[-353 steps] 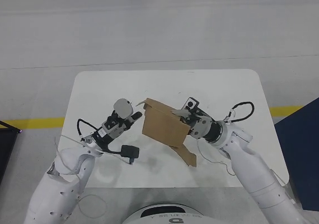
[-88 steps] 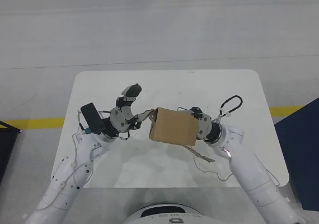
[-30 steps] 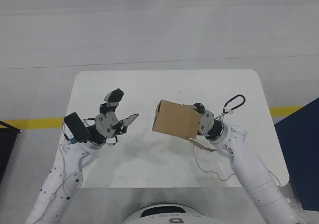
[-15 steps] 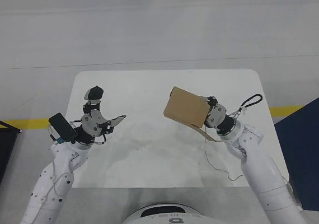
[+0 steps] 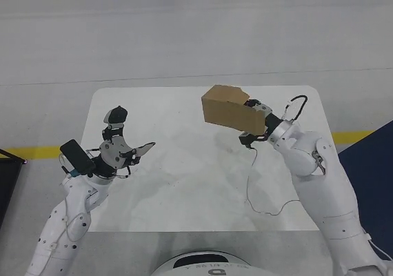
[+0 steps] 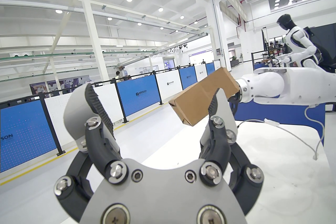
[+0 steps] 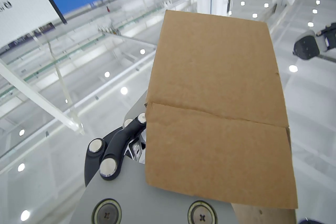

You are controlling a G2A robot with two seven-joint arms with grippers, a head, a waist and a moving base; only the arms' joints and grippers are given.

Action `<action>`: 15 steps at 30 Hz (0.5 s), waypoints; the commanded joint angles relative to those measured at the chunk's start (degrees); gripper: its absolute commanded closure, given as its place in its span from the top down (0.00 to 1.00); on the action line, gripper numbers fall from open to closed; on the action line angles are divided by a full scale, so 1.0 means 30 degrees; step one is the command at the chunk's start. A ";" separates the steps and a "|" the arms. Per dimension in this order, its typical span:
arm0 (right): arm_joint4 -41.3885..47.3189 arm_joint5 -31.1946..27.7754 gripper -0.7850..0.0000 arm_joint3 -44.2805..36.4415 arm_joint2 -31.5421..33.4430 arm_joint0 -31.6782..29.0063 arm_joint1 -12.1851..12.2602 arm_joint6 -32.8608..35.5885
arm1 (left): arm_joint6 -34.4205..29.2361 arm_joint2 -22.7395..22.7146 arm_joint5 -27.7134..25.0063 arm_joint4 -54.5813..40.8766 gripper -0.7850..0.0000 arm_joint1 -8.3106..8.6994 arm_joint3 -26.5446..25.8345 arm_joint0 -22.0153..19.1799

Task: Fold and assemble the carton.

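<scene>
You have the left gripper [image 5: 136, 131] hovering over the left part of the counter [image 5: 183, 200]. Its fingers [image 6: 89, 101] are spread wide with nothing between them. The carton [image 5: 227, 107] is well apart from these fingers, out ahead of them and across the counter.

The right gripper [image 5: 250, 124] carries the carton clear of the counter, near its far edge. Its fingers are closed on the carton's near end, and the body of the box juts out beyond them toward the left arm's side. In the right wrist view a brown panel [image 7: 218, 104] with one crease across it lies over the fingers, so you cannot inspect the contact itself.

Assessment: the carton reads as a formed box, and the left wrist view shows the free end [image 6: 204, 101] folded shut. The step in hand looks like holding or presenting the box after folding. The end inside the right fingers cannot be verified. Your next move calls for lowering the box flat to the counter, or bringing the open left fingers to the free end to press the flaps.

Count: one carton, two grippers, one counter, one white cable [image 5: 252, 179] hanging below the right wrist.
</scene>
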 commanded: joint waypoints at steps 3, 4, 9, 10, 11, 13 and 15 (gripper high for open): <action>0.0188 -0.1281 0.00 -0.1723 -0.0265 0.0232 0.0116 -0.6214 | 0.0000 0.0000 0.0000 0.0000 1.00 0.0000 0.0000 0.0000; 0.0141 -0.1643 0.00 -0.2008 -0.0427 0.0352 0.0138 -0.7558 | 0.0000 0.0000 0.0000 0.0000 1.00 0.0000 0.0000 0.0000; -0.0912 -0.3143 0.00 -0.3118 -0.1973 0.1194 0.0118 -1.2428 | 0.0000 0.0000 0.0000 0.0000 1.00 0.0000 0.0000 0.0000; -0.1101 -0.3604 0.00 -0.3139 -0.2266 0.1404 0.0091 -1.3141 | 0.0000 0.0000 0.0000 0.0000 1.00 0.0000 0.0000 0.0000; -0.1362 -0.4156 0.00 -0.3095 -0.2592 0.1616 0.0060 -1.3953 | 0.0000 0.0000 0.0000 0.0000 1.00 0.0000 0.0000 0.0000; -0.2036 -0.5147 0.00 -0.3003 -0.3297 0.2137 -0.0024 -1.5236 | 0.0000 0.0000 0.0000 0.0000 1.00 0.0000 0.0000 0.0000; -0.2831 -0.5990 0.13 -0.2611 -0.3805 0.2596 -0.0122 -1.5385 | 0.0000 0.0000 0.0000 0.0000 1.00 0.0000 0.0000 0.0000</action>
